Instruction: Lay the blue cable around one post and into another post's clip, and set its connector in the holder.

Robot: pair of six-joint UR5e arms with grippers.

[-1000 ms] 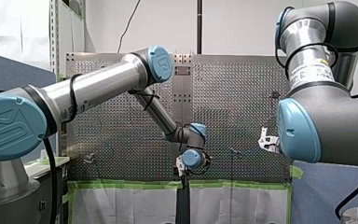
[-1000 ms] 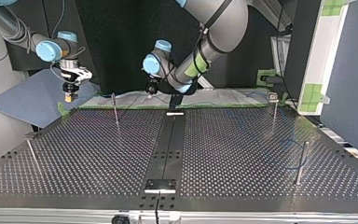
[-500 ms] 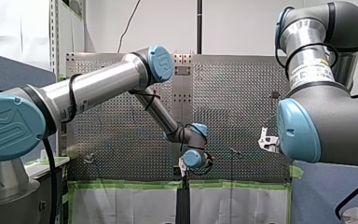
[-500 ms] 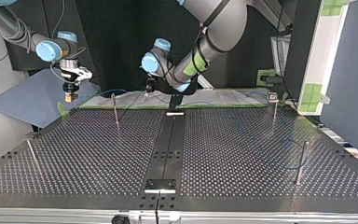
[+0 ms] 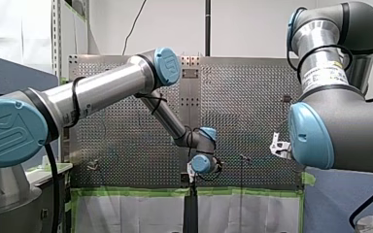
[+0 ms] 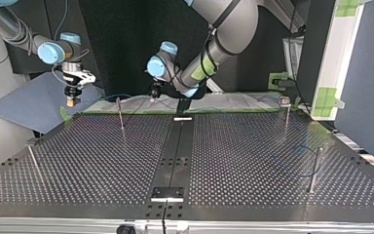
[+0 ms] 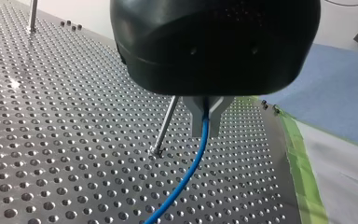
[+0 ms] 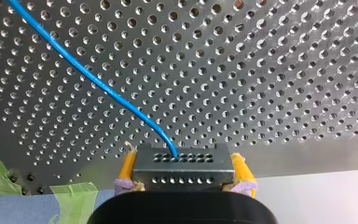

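left arm [image 6: 224, 29] has been swung a little further toward the top view's left along the far edge of the bench [image 6: 253, 161]. right arm [image 6: 53, 48] is seen unmoved from 1.0 s ago, parked off the bench's far corner. left end effector [image 7: 205, 130] is closed on the blue cable [image 7: 186, 172], which is pinched between the metal fingers and trails down over the bench. it now hangs nearer the thin post [image 6: 121, 116] than 1.0 s ago; in the left wrist view the post is just beside the fingers, with the cable apart from it. right end effector [image 8: 182, 154] is closed on the connector [image 8: 186, 173], clamped between yellow pads with the cable leaving its face. a raised blue strand is now seen by the post's top in the top view; it was not made out there 1.0 s ago. judged: the cable is being carried to the post for the wrap and is not yet around it. clip and holder steps are still to be done.
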